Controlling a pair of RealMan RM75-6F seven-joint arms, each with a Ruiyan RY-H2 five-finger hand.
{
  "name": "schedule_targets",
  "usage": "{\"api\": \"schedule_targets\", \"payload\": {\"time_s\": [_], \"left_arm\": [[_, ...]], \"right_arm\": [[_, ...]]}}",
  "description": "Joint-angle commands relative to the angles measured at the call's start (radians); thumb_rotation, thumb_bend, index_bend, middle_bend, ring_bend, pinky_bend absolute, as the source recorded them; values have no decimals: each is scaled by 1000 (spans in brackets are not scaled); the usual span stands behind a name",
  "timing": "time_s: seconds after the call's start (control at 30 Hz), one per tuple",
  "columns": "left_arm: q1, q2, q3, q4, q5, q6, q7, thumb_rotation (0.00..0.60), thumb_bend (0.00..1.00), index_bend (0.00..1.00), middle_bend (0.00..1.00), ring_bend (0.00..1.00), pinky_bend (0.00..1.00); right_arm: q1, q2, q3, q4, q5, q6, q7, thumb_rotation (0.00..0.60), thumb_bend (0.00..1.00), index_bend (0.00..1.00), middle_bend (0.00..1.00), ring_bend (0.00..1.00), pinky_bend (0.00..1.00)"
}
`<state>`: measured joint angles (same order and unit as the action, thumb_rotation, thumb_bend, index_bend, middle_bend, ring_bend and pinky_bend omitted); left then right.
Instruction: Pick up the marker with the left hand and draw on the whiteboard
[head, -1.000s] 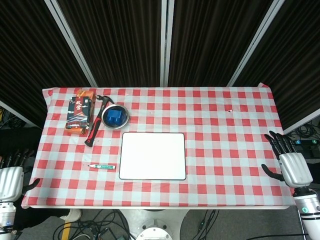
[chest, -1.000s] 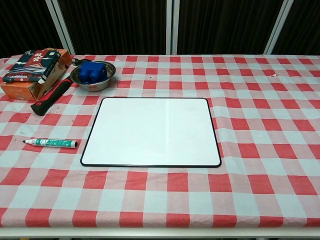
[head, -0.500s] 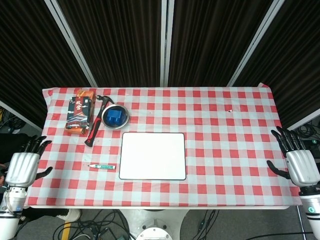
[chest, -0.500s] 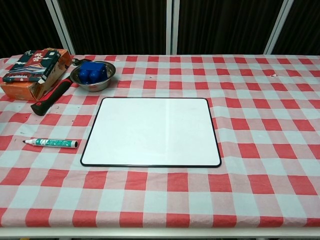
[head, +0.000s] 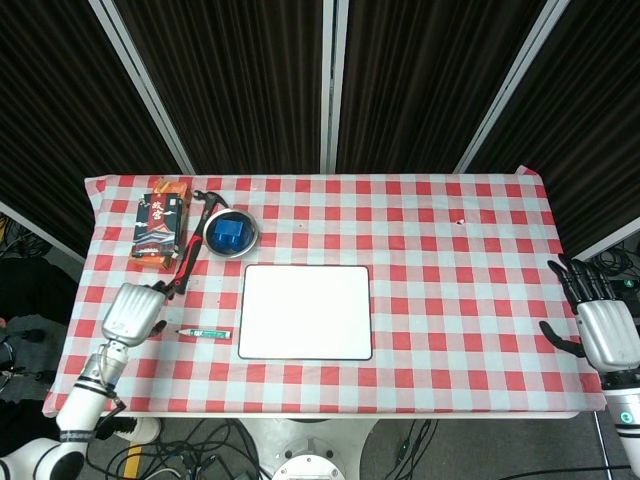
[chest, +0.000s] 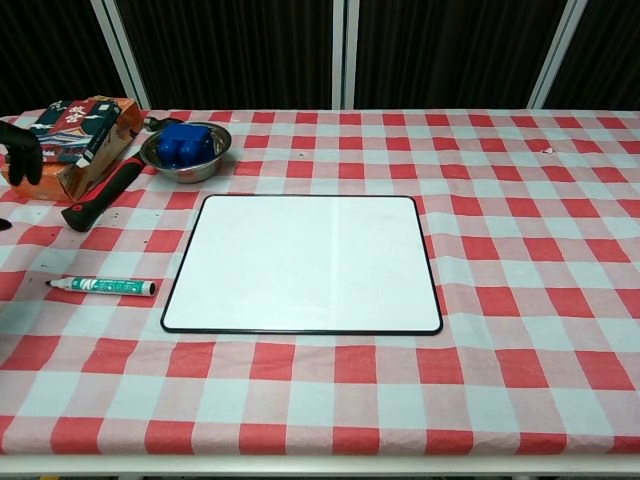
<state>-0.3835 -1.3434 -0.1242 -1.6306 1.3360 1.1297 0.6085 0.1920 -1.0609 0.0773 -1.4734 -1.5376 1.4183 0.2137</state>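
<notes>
Moved left hand (head: 132, 311) in over table beside green marker (head: 205, 332), fingers loosely apart, empty; reach step, next lower and pinch barrel.

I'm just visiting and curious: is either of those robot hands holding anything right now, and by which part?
Nothing is held. The left hand hovers open near the marker, which lies alone on the cloth; the right hand is open past the table's edge.

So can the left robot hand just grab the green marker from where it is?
Probably yes. The left robot hand hovers just left of the marker, which lies alone on the cloth beside the whiteboard. Nothing sits between them.
</notes>
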Motion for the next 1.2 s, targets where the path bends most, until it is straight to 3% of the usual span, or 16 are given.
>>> {"api": "schedule_targets", "payload": {"time_s": [0.03, 0.27, 0.57, 1.2], "left_arm": [[-50, -91, 17, 1, -98, -50, 142, 600, 203, 457, 477, 682, 991], [-66, -173, 42, -13, -193, -36, 252, 600, 211, 457, 477, 698, 995], [-109, -271, 38, 24, -286, -29, 314, 600, 242, 457, 477, 711, 997], [-157, -313, 61, 71, -367, -12, 331, 600, 277, 485, 518, 733, 1000]], "right_arm": [[0, -2, 0, 5, 4, -4, 4, 600, 190, 0, 0, 0, 0], [7, -8, 0, 18, 9, -20, 11, 600, 191, 0, 0, 0, 0], [9, -13, -2, 24, 12, -28, 13, 600, 190, 0, 0, 0, 0], [4, -21, -5, 37, 21, -35, 29, 600, 189, 0, 0, 0, 0]]}}
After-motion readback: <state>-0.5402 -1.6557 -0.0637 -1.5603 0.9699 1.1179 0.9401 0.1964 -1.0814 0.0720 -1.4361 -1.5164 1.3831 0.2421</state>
